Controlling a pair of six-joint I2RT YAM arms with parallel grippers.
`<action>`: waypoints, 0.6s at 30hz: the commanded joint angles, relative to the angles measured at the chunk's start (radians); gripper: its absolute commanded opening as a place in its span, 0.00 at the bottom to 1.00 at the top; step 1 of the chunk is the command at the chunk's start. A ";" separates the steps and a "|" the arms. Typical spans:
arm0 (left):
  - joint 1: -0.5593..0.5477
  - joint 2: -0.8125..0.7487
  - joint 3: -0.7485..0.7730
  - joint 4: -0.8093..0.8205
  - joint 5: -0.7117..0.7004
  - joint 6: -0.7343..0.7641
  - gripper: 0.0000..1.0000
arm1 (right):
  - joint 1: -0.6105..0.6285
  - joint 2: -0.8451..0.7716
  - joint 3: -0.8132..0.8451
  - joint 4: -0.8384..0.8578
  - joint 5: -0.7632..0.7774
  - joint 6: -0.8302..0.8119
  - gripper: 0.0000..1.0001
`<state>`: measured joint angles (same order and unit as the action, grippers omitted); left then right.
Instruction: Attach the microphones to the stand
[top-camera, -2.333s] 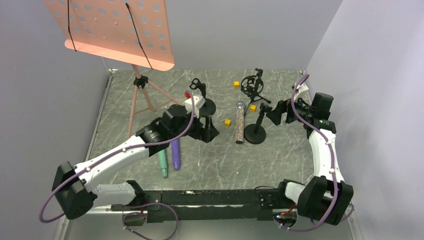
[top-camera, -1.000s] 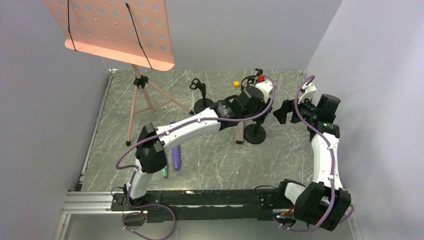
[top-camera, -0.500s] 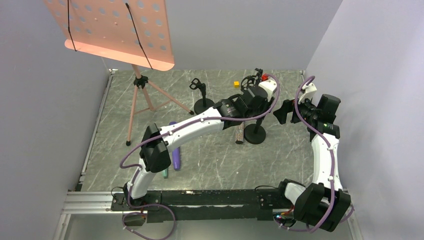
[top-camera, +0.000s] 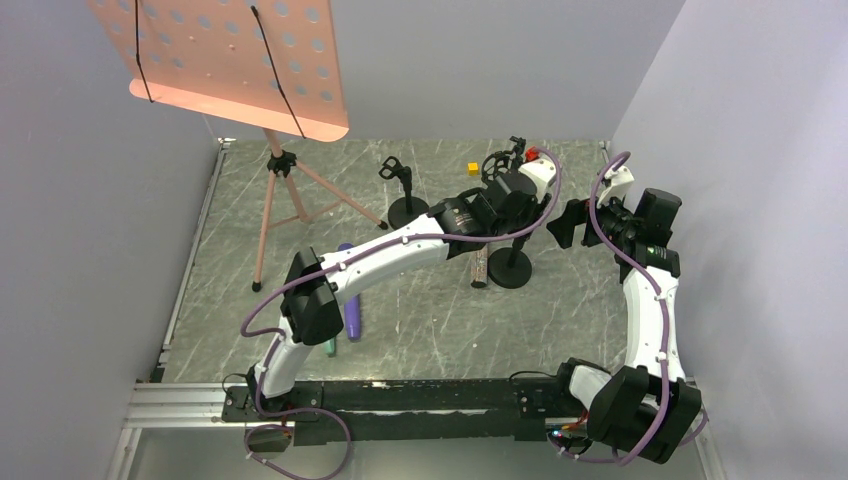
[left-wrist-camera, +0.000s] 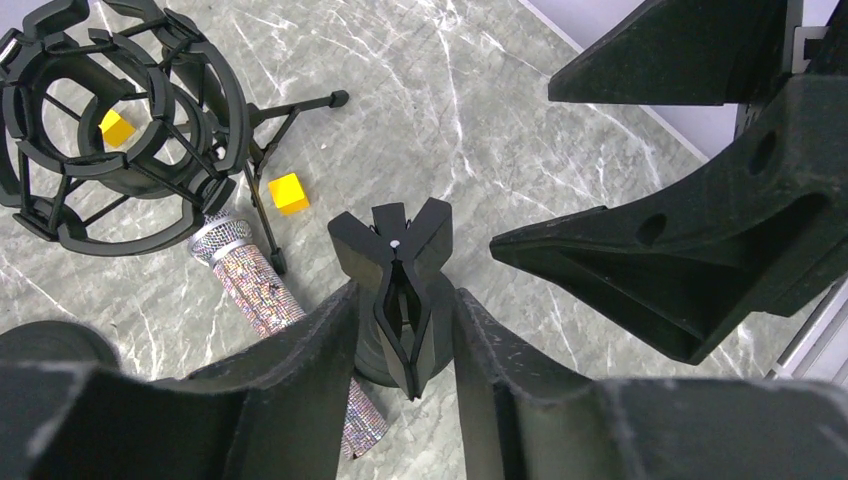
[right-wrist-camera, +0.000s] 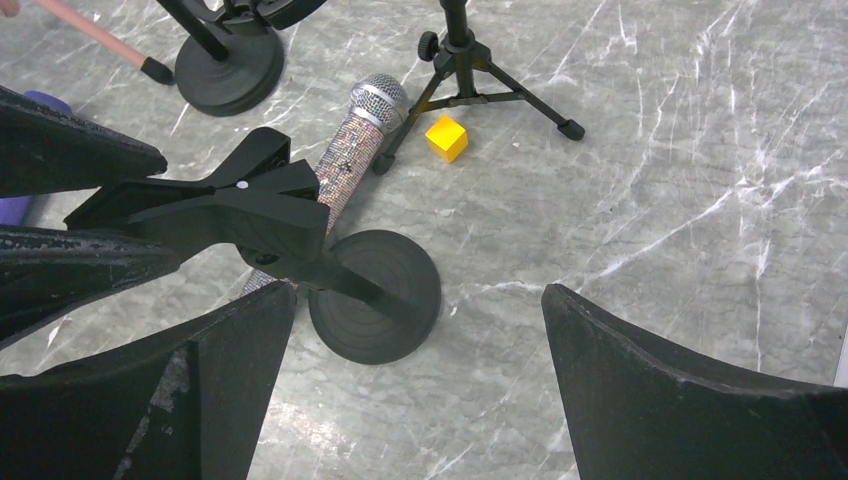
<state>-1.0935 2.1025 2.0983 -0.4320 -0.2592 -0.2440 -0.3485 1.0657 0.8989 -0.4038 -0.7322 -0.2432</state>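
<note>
The glittery copper microphone (top-camera: 480, 266) (left-wrist-camera: 270, 290) (right-wrist-camera: 345, 160) lies on the table beside the black round-base stand (top-camera: 511, 268). The purple microphone (top-camera: 352, 315) lies at the near left. Beside it, the mint green one (top-camera: 330, 346) is mostly hidden under the left arm. My left gripper (top-camera: 520, 210) (left-wrist-camera: 400, 290) is open; its fingers straddle the stand's clip (left-wrist-camera: 400, 260) (right-wrist-camera: 240, 215) with a narrow gap on each side. My right gripper (top-camera: 558, 222) (right-wrist-camera: 420, 288) hangs wide open and holds nothing, just right of that clip.
A shock-mount tripod stand (top-camera: 503, 165) (left-wrist-camera: 110, 150) is behind the copper mic. A second round-base clip stand (top-camera: 405, 205) (right-wrist-camera: 225, 65) is further left. Small yellow cubes (top-camera: 472, 168) (left-wrist-camera: 288, 192) (right-wrist-camera: 446, 138) lie about. A pink music stand (top-camera: 280, 190) fills the far left.
My left arm swung from beside the purple and green mics rightward to the round-base stand's clip. In the last half second it barely moved. The right arm has stayed nearly still.
</note>
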 joint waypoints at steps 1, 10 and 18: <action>-0.006 -0.018 0.003 0.015 0.011 0.017 0.47 | -0.006 -0.021 0.046 0.016 0.004 0.002 1.00; -0.006 0.003 0.014 0.007 0.004 0.018 0.51 | -0.008 -0.021 0.045 0.016 0.004 0.001 1.00; -0.006 0.026 0.031 -0.017 -0.026 0.022 0.50 | -0.009 -0.021 0.045 0.016 0.002 0.001 1.00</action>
<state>-1.0935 2.1105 2.0983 -0.4377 -0.2604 -0.2302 -0.3504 1.0657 0.8989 -0.4042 -0.7326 -0.2432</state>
